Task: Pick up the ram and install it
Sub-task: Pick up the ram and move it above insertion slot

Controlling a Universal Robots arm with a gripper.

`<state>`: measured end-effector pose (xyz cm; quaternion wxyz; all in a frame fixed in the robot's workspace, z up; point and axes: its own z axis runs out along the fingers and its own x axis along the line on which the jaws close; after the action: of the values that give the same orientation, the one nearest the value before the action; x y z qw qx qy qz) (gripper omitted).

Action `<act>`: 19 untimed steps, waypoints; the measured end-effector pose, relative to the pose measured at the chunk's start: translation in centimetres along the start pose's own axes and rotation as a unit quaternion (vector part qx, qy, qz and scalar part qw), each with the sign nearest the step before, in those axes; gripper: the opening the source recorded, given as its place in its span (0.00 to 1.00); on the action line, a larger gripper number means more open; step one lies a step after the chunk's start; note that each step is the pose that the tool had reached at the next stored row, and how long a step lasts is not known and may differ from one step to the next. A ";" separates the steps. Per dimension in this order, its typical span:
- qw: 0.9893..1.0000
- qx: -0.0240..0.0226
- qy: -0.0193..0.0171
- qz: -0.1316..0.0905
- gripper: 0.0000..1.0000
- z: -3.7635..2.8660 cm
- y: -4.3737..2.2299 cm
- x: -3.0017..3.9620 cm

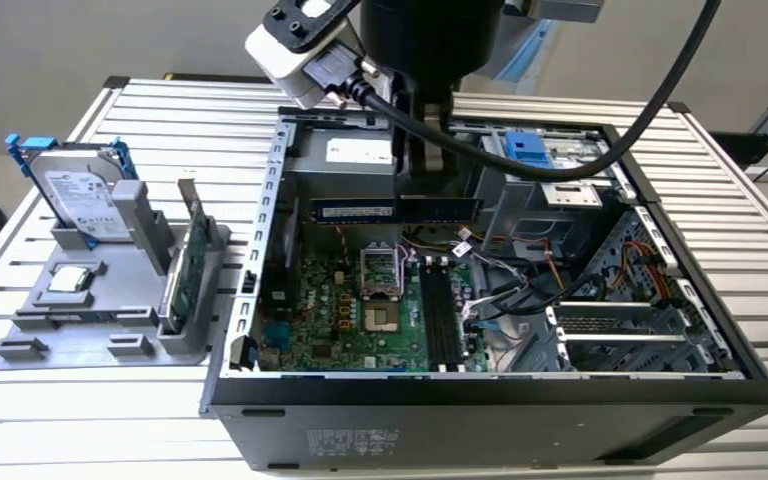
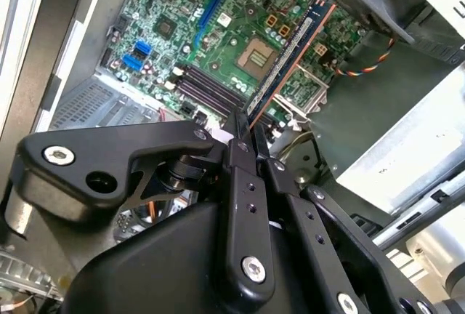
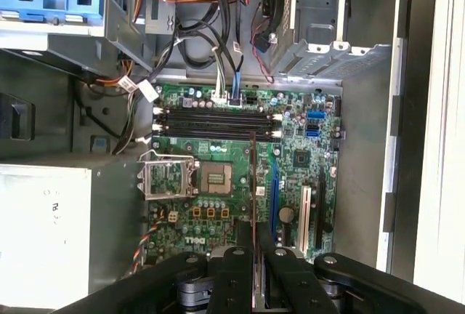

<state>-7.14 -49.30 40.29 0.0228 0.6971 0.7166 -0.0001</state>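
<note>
Closest to me, the black wall of the open computer case (image 1: 491,400) is sitting on the slatted metal table (image 1: 91,420). Just beyond that wall, the green motherboard (image 1: 344,320) is lying flat on the case floor. Its black memory slots (image 1: 440,325) are running away from me, and all of them are sitting empty. In the first wrist view those slots (image 3: 218,121) are showing as dark parallel bars beside the open processor socket (image 3: 216,179).

Off at the exterior view's left, a grey tray (image 1: 37,340) is carrying a green card (image 1: 187,270) on edge. Farther back on the same tray, a silver hard drive (image 1: 84,200) is standing upright.

Now over the far part of the board, the ram (image 1: 357,210) is hanging level in the air, clear of the board and lying crosswise to the slots. The gripper (image 1: 422,203) is pointing straight down at it, gripping it partway along its upper edge. In the second wrist view the fingers (image 2: 240,147) are pressing together on the middle of the ram (image 2: 290,52), and the gripper (image 2: 245,121) is pinching it firmly. In the first wrist view the ram (image 3: 252,176) is showing edge-on, running out from the gripper (image 3: 253,232) above the board.

In front of the gripper, a thick black cable (image 1: 664,90) is looping off the arm.
</note>
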 end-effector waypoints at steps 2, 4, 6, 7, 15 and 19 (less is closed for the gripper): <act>1.000 0.000 0.000 0.000 0.00 0.00 0.16 0.00; 1.000 0.000 0.000 0.000 0.00 0.01 0.30 -0.01; 1.000 0.000 0.000 0.000 0.00 0.02 0.47 -0.01; 1.000 0.000 0.000 0.000 0.00 0.02 0.55 -0.01; 1.000 0.000 0.000 0.000 0.00 0.05 1.27 -0.02; 1.000 0.000 0.000 0.000 0.00 0.06 1.63 -0.03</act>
<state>-5.51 -49.29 40.29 0.0228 0.6971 0.7166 -0.0001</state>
